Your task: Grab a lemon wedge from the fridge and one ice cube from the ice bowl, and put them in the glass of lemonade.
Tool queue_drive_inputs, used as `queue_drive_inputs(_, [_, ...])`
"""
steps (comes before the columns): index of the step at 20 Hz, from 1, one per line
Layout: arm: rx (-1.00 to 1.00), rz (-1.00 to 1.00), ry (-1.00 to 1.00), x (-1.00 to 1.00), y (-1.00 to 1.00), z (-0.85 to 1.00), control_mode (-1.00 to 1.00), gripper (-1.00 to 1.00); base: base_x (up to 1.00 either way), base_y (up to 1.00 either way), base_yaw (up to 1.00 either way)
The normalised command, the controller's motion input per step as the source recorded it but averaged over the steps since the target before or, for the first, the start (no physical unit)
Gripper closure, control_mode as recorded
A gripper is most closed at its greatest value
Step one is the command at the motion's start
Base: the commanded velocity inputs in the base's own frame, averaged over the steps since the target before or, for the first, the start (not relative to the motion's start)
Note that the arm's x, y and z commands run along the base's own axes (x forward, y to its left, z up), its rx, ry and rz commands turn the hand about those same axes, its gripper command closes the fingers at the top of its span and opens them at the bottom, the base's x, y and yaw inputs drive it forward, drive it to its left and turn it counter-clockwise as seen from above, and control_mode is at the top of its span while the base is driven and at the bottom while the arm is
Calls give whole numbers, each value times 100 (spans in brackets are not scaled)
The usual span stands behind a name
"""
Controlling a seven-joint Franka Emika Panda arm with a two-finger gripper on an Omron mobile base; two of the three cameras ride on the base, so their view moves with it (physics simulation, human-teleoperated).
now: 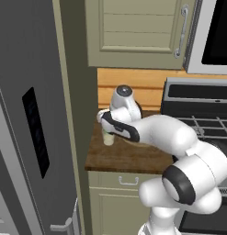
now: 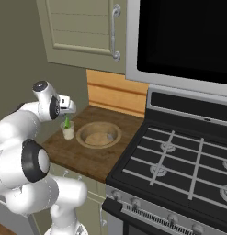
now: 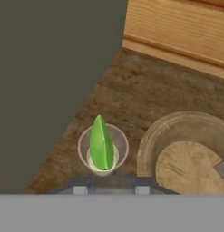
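Right now the lemon wedge (image 3: 101,144) stands point-up in the glass of lemonade (image 3: 103,149); the glass sits on the brown counter (image 2: 73,153), just beside the ice bowl (image 2: 99,134); the gripper (image 3: 107,189) hangs right above the glass, close to its rim; its tips are open and do not pinch the wedge; the tips sit low at the edge of the hand view and the wedge stands beyond them.

What could go wrong, I think: if the claw catches the wedge as it goes up, the wedge comes back out; if the hand slides sideways before it lifts, it could bump the small glass and tip it, and the drink would spill on the counter; the ice cube (image 3: 221,168) lies small and grey in the bowl, so it may slip when the claw tries to grab it; the bowl rim is near the glass, so the hand has little room.

No words, brands or labels can be read; the fridge (image 1: 27,119) has a black panel with no writing.
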Motion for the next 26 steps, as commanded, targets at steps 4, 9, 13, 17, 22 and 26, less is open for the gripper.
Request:
queue_drive_inputs(4, [0, 1, -2, 11, 0, 3, -100, 100, 0, 0, 0])
queue_drive_inputs(9, [0, 0, 28, 5, 0, -4, -100, 100, 0, 0, 0])
queue_drive_inputs(13, [0, 0, 19, 0, 0, -4, -100, 100, 0, 0, 0])
queue_drive_inputs(17, [0, 0, 8, 10, 0, 0, -100, 100, 0, 0, 0])
queue_drive_inputs(22, [-1, 0, 11, 55, 0, 3, -100, 100, 0, 0, 0])
queue_drive_inputs(26, [0, 0, 9, 18, 0, 0, -100, 100, 0, 0, 0])
